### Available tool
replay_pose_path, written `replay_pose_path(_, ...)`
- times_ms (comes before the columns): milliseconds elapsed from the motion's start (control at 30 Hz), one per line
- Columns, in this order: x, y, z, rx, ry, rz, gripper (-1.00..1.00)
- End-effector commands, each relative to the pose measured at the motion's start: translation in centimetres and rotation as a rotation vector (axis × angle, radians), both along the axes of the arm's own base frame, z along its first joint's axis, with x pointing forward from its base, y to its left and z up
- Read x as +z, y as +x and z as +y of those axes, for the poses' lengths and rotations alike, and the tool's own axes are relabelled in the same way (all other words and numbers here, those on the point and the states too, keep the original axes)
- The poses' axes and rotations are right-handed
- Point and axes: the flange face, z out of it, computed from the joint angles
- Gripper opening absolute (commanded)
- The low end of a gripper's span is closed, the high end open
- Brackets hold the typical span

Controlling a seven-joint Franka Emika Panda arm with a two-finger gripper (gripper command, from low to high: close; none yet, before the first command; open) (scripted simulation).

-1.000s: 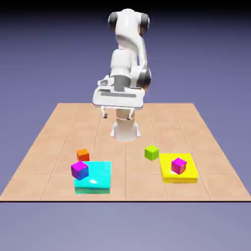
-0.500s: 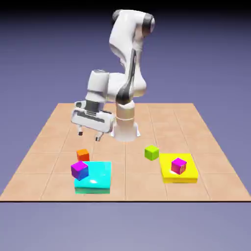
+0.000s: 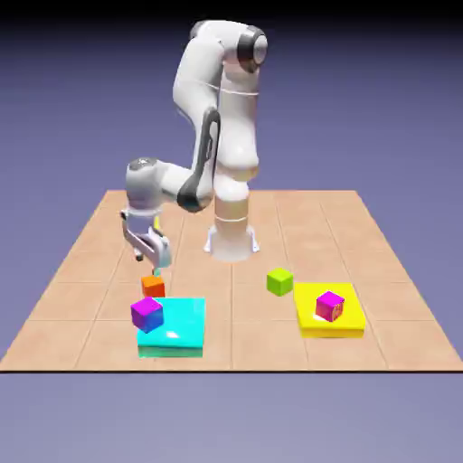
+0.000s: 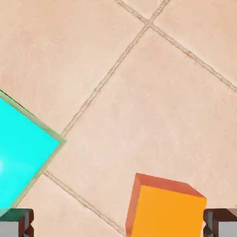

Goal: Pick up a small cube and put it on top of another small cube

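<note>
- The gripper [image 3: 149, 264] hangs just above the small orange cube [image 3: 153, 287], jaws spread wide with nothing between them and no contact with the cube.
- In the hand view the gripper [image 4: 118, 223] shows only its two grey fingertips [image 4: 16, 222] at the bottom corners, far apart; the small orange cube [image 4: 164, 208] sits between them but off toward the right-hand tip, its top face and two darker sides visible.
- The cube rests on the tiled table [image 3: 108, 235], on bare tile, apart from everything else.
- The cyan slab [image 3: 176, 327] lies just past the cube, on the camera-facing side in the exterior view; in the hand view its corner [image 4: 21, 152] pokes in above the left-hand tip, well apart from the cube.
- A purple-magenta cube [image 3: 146, 313] sits at the cyan slab's corner on the exterior view's left, below the jaws and the orange cube in that view.
- Well off to the exterior view's right of the jaws: a lime-green cube [image 3: 280, 281] on the tiles, and a yellow slab [image 3: 344, 325] with a second magenta cube [image 3: 329, 305] on top.
</note>
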Motion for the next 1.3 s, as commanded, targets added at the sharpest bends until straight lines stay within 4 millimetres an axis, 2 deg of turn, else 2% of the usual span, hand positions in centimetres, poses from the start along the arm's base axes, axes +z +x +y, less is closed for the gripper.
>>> replay_pose_path(0,-0.5,-0.6,-0.3,-0.029,0.019,0.010,0.00)
replay_pose_path(133,-2.0,-2.4,-1.1,-0.122,0.084,0.036,0.00)
replay_pose_path(267,-3.4,-2.2,-1.2,-0.124,0.081,0.031,0.00)
replay_pose_path(567,-9.0,-2.6,-0.5,-0.122,0.084,0.036,0.00)
replay_pose_path(600,-9.0,-2.6,-0.5,-0.122,0.084,0.036,-1.00)
replay_pose_path(633,-9.0,-2.6,-0.5,-0.122,0.084,0.036,-1.00)
replay_pose_path(900,-3.7,-2.1,-1.2,-0.124,0.080,0.030,-1.00)
replay_pose_path(1000,-2.2,-2.3,-1.1,-0.122,0.083,0.035,-1.00)
replay_pose_path(1067,-2.0,-2.4,-1.1,-0.122,0.084,0.036,-1.00)
replay_pose_path(1267,0.8,0.9,6.6,-0.205,0.046,0.096,-1.00)
